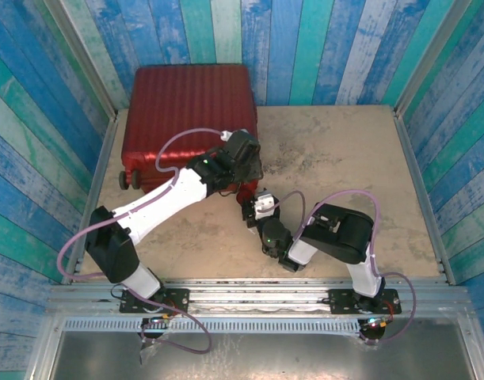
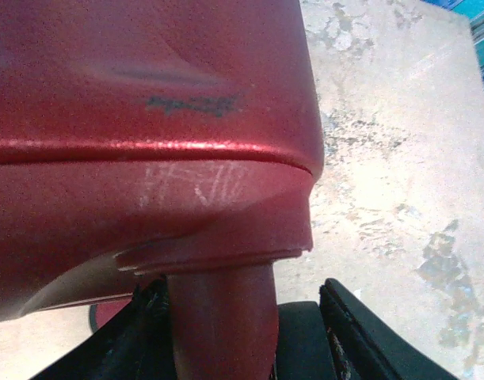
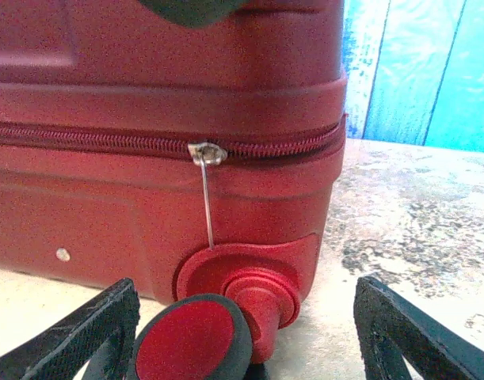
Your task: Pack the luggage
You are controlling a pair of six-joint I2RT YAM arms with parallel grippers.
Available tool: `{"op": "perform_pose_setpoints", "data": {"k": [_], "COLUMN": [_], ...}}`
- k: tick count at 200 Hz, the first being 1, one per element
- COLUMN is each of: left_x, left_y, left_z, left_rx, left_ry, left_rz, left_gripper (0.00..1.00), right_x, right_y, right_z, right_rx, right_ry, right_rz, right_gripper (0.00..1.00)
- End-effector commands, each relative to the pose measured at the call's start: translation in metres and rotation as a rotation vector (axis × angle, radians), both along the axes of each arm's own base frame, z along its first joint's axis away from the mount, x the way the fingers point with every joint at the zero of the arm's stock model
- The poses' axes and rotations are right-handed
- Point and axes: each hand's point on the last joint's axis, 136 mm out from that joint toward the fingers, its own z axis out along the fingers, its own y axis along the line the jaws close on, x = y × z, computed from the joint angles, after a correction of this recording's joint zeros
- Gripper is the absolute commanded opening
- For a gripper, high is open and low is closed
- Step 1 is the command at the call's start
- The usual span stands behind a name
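Left gripper (image 2: 242, 293) fingers spread astride a red wheel post (image 2: 222, 317), right gripper (image 3: 245, 285) fingers wide apart flanking a black-tyred red wheel (image 3: 190, 344), both at the near-right corner of the large dark-red ribbed hard-shell suitcase (image 1: 186, 103), zipped, flat on the beige table (image 1: 344, 158), far left.

The overhead camera looks down from behind the arm bases (image 1: 154, 299) across the whole table (image 1: 344, 158). Both wrist cameras sit very close, facing the near right corner of the luggage (image 1: 186, 111), the right one level with its wheel (image 3: 191, 350).
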Motion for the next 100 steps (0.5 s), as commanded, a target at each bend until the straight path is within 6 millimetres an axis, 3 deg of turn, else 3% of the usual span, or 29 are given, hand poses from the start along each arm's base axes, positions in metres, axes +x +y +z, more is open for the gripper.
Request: {"op": "perform_pose_setpoints", "data": {"k": [1, 56, 74, 100], "left_x": [0.0, 0.015, 0.018, 0.02], "left_y": [-0.053, -0.097, -0.107, -0.122], "left_z": [0.098, 0.114, 0.116, 0.12], "left_rx": [-0.334, -0.422, -0.449, -0.477], "left_ry": [-0.206, -0.24, -0.246, -0.247], "left_rz": [-0.1, -0.117, -0.122, -0.146], "left_gripper": [0.0, 0.0, 0.0, 0.0], "right_x": [0.0, 0.003, 0.002, 0.001], "right_y": [-0.016, -0.035, -0.036, -0.038], "right_z": [0.002, 0.013, 0.016, 0.017], "right_rx": [0.005, 0.041, 0.036, 0.023], "right_ry": [-0.014, -0.012, -0.016, -0.019], "right_rz": [-0.082, -0.079, -0.065, -0.061], "right_gripper": [0.73, 0.8, 0.99, 0.99]}}
